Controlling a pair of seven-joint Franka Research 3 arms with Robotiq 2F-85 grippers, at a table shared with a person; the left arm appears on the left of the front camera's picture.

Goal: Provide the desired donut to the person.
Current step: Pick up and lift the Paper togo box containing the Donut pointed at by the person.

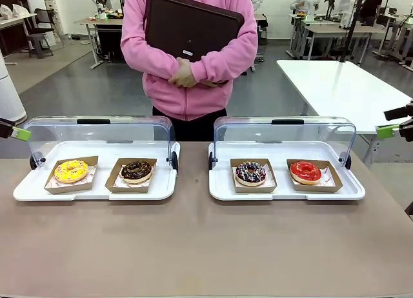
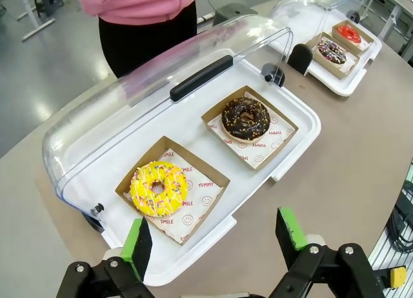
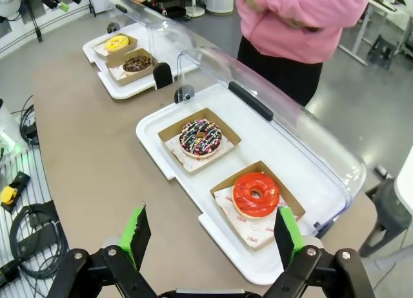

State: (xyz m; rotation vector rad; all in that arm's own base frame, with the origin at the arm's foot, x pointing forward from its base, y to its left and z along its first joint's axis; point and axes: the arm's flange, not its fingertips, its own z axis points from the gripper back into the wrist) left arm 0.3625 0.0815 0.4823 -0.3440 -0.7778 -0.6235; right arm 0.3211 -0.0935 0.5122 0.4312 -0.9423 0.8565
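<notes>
2 white trays sit side by side on the counter (image 1: 193,246), apart from each other, each with a clear domed lid swung up and back on its far side. The left tray (image 1: 26,193) has its lid (image 1: 97,133) open, and so does the right tray (image 1: 284,196) with its lid (image 1: 284,135). Each tray holds 2 open cardboard boxes (image 1: 90,161), lined with printed paper (image 2: 193,208), and each box holds 1 donut.

In the left tray, the yellow donut (image 1: 71,171) lies in the outer box and the chocolate donut (image 1: 136,171) in the box nearer the middle of the counter. In the right tray, the sprinkled donut (image 1: 250,173), dark with coloured bits, lies in the inner box and the red donut (image 1: 306,171) in the outer one. All 4 rest flat in their boxes, untouched.

The person (image 1: 187,85) stands at the far side of the counter, behind the gap between the trays, hugging a brown tray (image 1: 190,30) upright against the chest with both arms, hands clasped in front of it.

The left claw (image 2: 211,219) hangs above the near edge of the left tray by the yellow donut, its fingers spread wide and holding nothing. The right claw (image 3: 211,211) hangs above the near edge of the right tray by the red donut, also spread wide and empty.
</notes>
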